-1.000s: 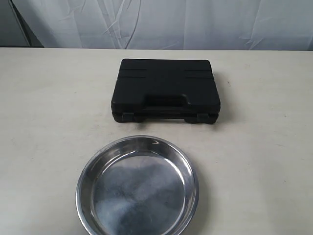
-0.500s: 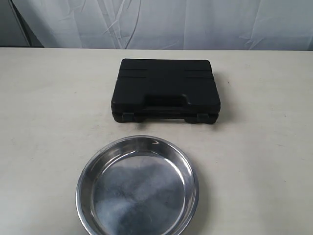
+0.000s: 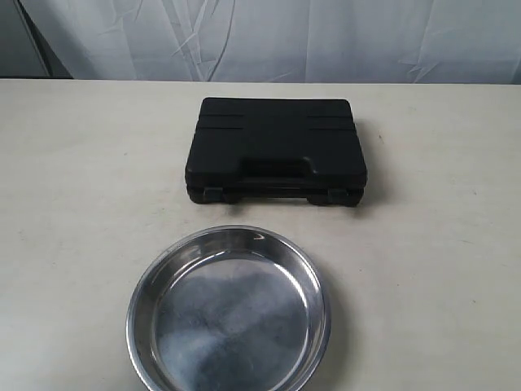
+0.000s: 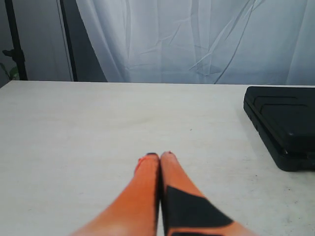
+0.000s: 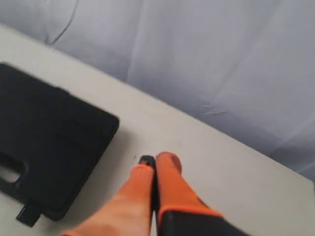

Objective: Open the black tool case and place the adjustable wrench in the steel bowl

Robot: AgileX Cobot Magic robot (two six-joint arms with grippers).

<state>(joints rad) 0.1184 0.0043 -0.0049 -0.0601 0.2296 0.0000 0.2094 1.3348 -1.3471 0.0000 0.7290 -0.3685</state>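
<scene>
The black tool case [image 3: 275,149] lies closed on the table, its handle and two latches facing the steel bowl [image 3: 229,311], which sits empty in front of it. The adjustable wrench is hidden. Neither arm shows in the exterior view. My left gripper [image 4: 160,156] is shut with nothing in it, over bare table, the case [image 4: 285,125] off to one side. My right gripper [image 5: 155,160] is shut and empty too, hovering high above the table.
The cream tabletop [image 3: 81,204] stretches out on both sides of the case and bowl. A white curtain [image 3: 269,37] hangs behind the table's far edge. A dark stand [image 4: 15,44] rises at the back in the left wrist view.
</scene>
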